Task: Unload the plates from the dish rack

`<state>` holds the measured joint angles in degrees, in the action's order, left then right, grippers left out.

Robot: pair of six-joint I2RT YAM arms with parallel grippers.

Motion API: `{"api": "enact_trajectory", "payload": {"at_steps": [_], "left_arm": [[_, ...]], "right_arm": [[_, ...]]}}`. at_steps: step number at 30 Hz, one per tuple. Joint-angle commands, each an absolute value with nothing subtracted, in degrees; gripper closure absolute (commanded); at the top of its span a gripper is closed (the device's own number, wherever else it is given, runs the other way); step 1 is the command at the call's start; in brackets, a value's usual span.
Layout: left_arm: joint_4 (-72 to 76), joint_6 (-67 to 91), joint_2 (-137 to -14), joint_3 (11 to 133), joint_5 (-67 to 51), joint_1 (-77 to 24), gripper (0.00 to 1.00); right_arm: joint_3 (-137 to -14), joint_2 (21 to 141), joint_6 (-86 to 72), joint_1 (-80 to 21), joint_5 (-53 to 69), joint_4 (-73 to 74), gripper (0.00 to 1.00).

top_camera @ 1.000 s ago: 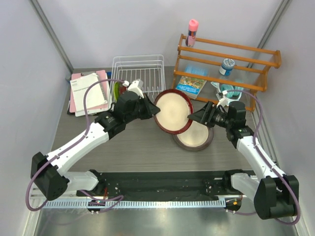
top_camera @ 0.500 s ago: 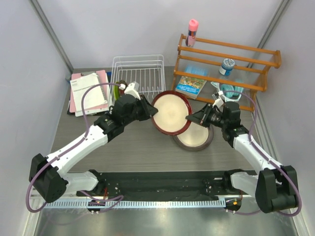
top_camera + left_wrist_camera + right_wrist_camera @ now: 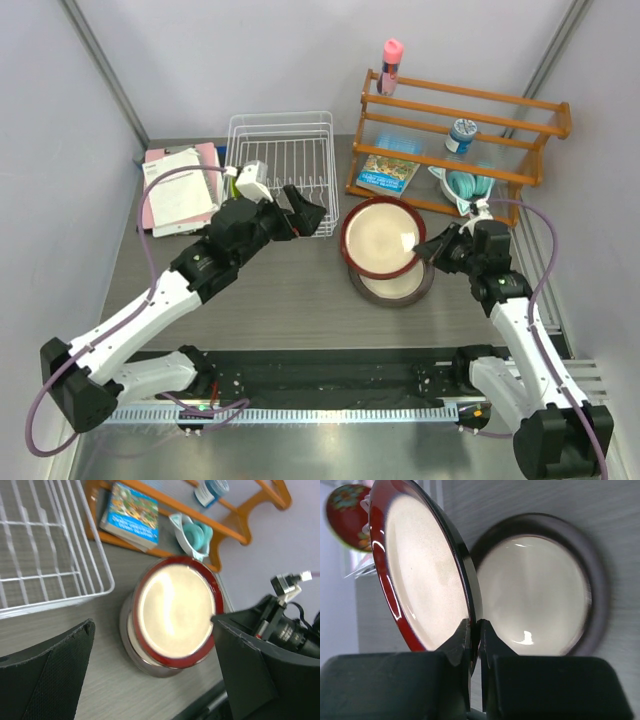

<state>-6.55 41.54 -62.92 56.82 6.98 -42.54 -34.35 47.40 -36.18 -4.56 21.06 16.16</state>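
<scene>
Since a second ago the left gripper point(image 3: 303, 215) has let go of the red-rimmed plate point(image 3: 380, 235) and drawn back to the dish rack point(image 3: 285, 160), jaws spread wide. A wooden shelf point(image 3: 470, 100) with a book point(image 3: 385, 172) under it stands just behind. Now the right gripper point(image 3: 425, 247) alone pinches the plate's right rim, holding it tilted just above the grey-rimmed plate point(image 3: 395, 288) flat on the table point(image 3: 290, 300); earlier it hung further left.
</scene>
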Motion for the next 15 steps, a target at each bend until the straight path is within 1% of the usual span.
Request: {"api": "enact_trajectory", "payload": {"at_steps": [1, 2, 6, 14, 15], "left_arm": [[-11.23, 36.49, -59.07, 58.45, 19.32, -42.71, 0.01], [-12.38, 36.21, -58.19, 58.45, 23.43, -42.71, 0.00], [-15.02, 34.72, -56.43, 57.40, 30.05, -42.72, 0.01], [-15.47, 34.54, -56.16, 56.87, 30.50, -42.71, 0.01], [-15.82, 34.72, -56.25, 56.87, 30.59, -42.71, 0.01]], "right_arm": [[-40.69, 45.35, -34.72, -1.59, 17.06, 20.03, 0.99], [-40.69, 45.61, -34.46, -1.06, 17.22, 21.43, 0.99], [-39.73, 47.02, -34.54, -0.70, 17.14, 22.41, 0.99], [-37.44, 49.66, -34.98, -0.70, 16.08, 23.03, 0.99], [-37.27, 50.01, -34.72, 0.78, 15.91, 22.94, 0.99]]}}
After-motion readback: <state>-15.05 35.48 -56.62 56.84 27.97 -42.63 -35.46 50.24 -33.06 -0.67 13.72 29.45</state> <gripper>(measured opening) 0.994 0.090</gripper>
